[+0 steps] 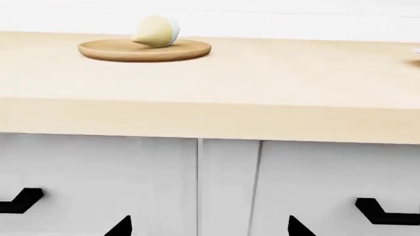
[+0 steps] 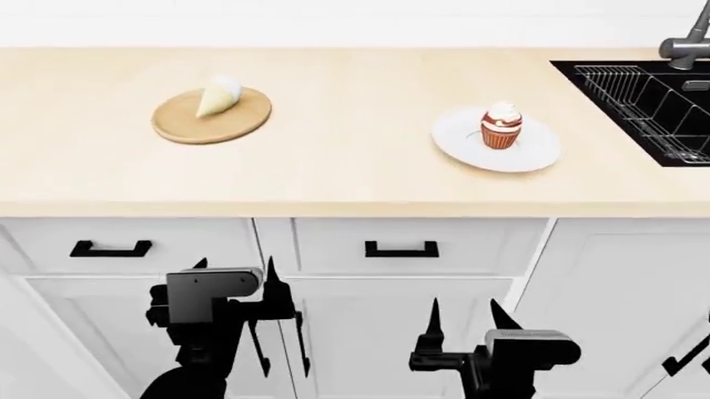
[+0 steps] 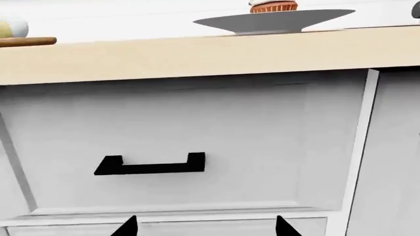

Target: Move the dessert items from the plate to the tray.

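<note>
In the head view, a pale wooden counter (image 2: 332, 174) is seen above white cabinet fronts with black handles. A round tan wooden disc (image 2: 211, 116) lies toward the left of the counter, and the ice-cream cone (image 2: 218, 95) is laid on its side upon it. Well apart to the right, a white plate (image 2: 466, 145) carries the cupcake (image 2: 501, 125), which stands upright. A black sink (image 2: 654, 100) is set into the counter's far right. No reddish-brown tray is shown. Both arms are held low before the cabinets: the left gripper (image 2: 286, 287) and the right gripper (image 2: 464, 320) are each seen with fingers parted and nothing between them. In the left wrist view, the cone (image 1: 156, 31) is seen on the disc (image 1: 144, 50) beyond the counter edge, and two black fingertips (image 1: 121, 227) are spread wide near a cabinet handle (image 1: 23, 200). In the right wrist view, the cupcake's wrapper (image 3: 273, 6) is seen on the plate (image 3: 276, 22) above a drawer handle (image 3: 151, 164), and the fingertips (image 3: 128, 227) are likewise spread.
</note>
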You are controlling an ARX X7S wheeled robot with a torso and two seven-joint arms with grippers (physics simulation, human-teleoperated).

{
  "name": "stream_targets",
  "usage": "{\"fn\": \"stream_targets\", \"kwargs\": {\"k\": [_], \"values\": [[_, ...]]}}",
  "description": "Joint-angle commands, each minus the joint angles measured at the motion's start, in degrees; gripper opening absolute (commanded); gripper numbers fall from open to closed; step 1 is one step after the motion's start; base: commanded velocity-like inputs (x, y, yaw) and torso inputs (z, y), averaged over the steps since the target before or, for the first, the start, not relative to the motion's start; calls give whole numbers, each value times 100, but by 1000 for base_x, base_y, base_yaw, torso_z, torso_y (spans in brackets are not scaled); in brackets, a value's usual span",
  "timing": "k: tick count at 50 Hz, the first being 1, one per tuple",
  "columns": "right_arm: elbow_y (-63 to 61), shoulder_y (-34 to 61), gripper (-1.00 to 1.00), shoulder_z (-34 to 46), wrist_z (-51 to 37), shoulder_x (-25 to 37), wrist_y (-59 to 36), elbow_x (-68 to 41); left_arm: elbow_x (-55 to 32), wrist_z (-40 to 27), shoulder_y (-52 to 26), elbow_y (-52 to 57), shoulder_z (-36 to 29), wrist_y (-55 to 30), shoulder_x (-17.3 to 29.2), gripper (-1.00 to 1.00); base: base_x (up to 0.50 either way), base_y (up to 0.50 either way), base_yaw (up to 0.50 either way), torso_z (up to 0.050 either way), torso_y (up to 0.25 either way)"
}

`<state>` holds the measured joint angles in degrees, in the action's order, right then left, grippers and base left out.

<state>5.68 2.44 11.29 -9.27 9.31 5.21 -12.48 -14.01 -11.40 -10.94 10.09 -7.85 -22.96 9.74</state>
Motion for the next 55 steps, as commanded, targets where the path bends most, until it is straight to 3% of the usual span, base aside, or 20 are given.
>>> {"fn": "stream_targets", "kwargs": {"k": [1, 20, 21, 22, 24, 31, 34, 38, 43, 52, 55], "values": [[57, 61, 100, 11, -2, 7, 37, -98, -21, -47, 19, 19, -35, 25, 33, 100, 163, 500, 0, 0, 0], [33, -47, 100, -24, -29, 41, 152, -307, -33, -123, -18, 12, -106, 33, 86, 100, 6, 26, 0, 0, 0], [539, -465, 100, -332, 86, -728, 943, 361, 1558, 437, 301, 153, 390, 323, -641, 100, 0, 0, 0, 0, 0], [-104, -157, 100, -1254, 1056, -897, -164, 652, 1300, 1092, 234, -150, 815, 1436, -885, 100, 0, 0, 0, 0, 0], [-108, -189, 100, -1162, 992, -824, -125, 597, 1256, 1036, 106, 95, 755, -146, -833, 100, 0, 0, 0, 0, 0], [-198, -267, 100, -1029, 866, -702, -107, 461, 1149, 919, 56, 26, 629, -110, -734, 100, 0, 0, 0, 0, 0], [-637, -384, 100, -1105, 893, -606, -254, 172, 953, 900, -99, 151, 729, -460, -712, 100, 0, 0, 0, 0, 0], [-2544, -226, 100, -1407, 679, 58, -1630, -56, 455, 872, -1273, 364, 1173, -1694, -599, 100, 0, 0, 0, 0, 0], [-4611, 763, 100, -1976, 435, 1235, -4085, -459, 316, 961, -3026, -213, 1342, -2166, -223, 100, 0, 0, 0, 0, 0], [-5835, 2251, 100, -2530, 348, 2225, -6610, -1298, 151, 1409, -4812, -989, 1235, -2449, 240, 100, 0, 0, 0, 0, 0], [-5894, 2746, 100, -2518, 368, 2430, -7138, -1498, 240, 1505, -5294, -1732, 1171, -2081, 318, 100, 35, 0, 0, 0, 0]]}}
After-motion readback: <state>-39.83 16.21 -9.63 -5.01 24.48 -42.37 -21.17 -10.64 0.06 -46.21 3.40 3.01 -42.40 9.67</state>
